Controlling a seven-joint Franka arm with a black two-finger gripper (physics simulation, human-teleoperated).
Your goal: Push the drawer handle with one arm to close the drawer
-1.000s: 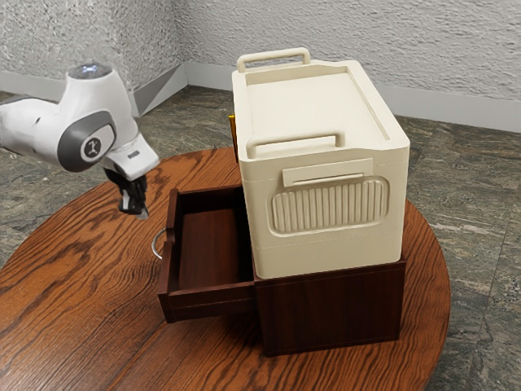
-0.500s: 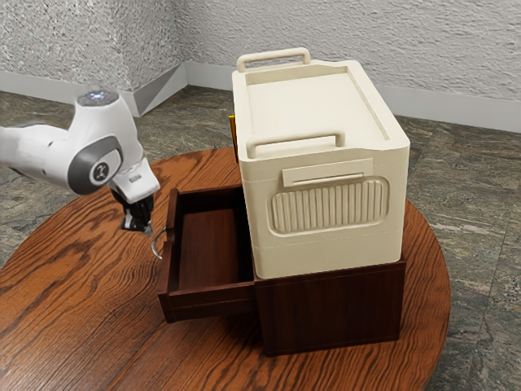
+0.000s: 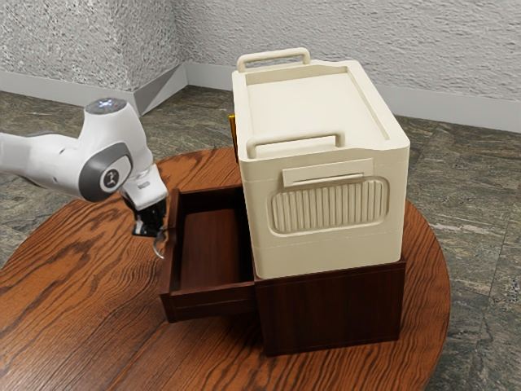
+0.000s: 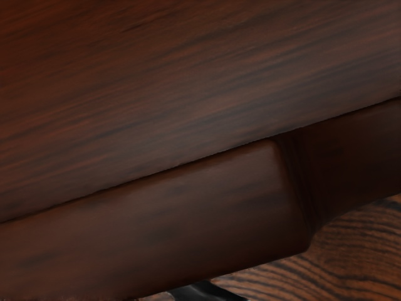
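Just outside the drawer front, about 10 o'clock from the middle of the drawer (image 3: 210, 257) on the exterior view's clock face, sits my tool (image 3: 148, 231). Change over the last second: I came down and in from higher and further out, and am now right by the upper end of the handle (image 3: 156, 248). Drawer has just begun to move in, its front slightly nearer the cabinet. So the approach is about done, but only slight closing travel yet. Contact: can't confirm, the tool overlaps the handle from this angle. Tool opening: can't tell; can't see anything held either. Handle is at 9 o'clock of the drawer, a thin silvery bow on the outer face. Drawer is dark reddish-brown wood, well out of the cabinet (image 3: 334, 314), which lies toward 4 o'clock, with a cream box (image 3: 326, 244) on top. All of it stands on the round striped-grain surface (image 3: 98, 309). Wrist view has the drawer front (image 4: 150, 219) close under my hand, wood grain past it. Next, I'd say: settle against handle or front, then push toward 3 o'clock, level, along the drawer's travel. Risk: I'm nearer the handle's 12 o'clock end than its middle, so an off-centre shove could rack the drawer, or I could slip off the bow.
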